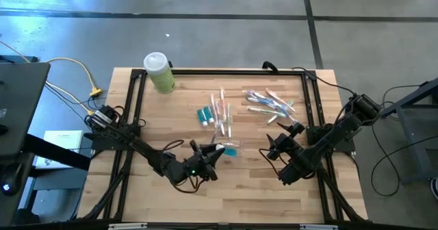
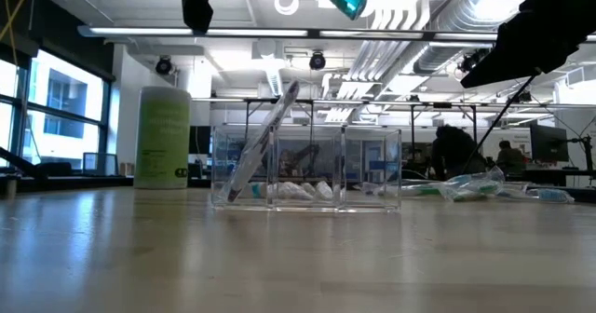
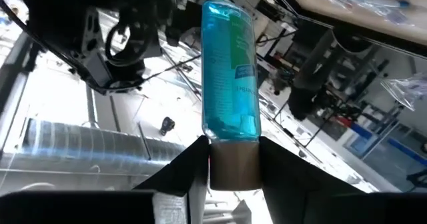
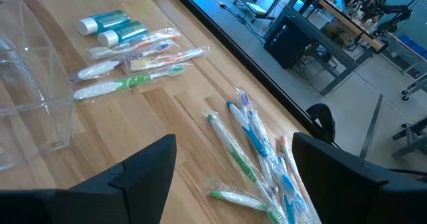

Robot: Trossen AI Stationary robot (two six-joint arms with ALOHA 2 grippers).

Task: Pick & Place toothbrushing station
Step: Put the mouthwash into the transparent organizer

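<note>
Blue liquid filled the bottle (image 3: 230, 71) my left pincer (image 3: 230, 161) clamped by its cap end, fingers (image 3: 190, 167) shut on it, lifted above the clear organizer (image 2: 307, 169) so it could go in. Bottle was slim, see-through, green-labelled. My right pincer (image 4: 233, 177) hung wide open, empty, near the toothbrushes (image 4: 250, 154).

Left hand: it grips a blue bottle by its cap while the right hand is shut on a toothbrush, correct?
Not quite. The left hand does grip the translucent blue bottle by its cap, but the right hand is open and empty above the wrapped toothbrushes, per the right wrist view.
</note>
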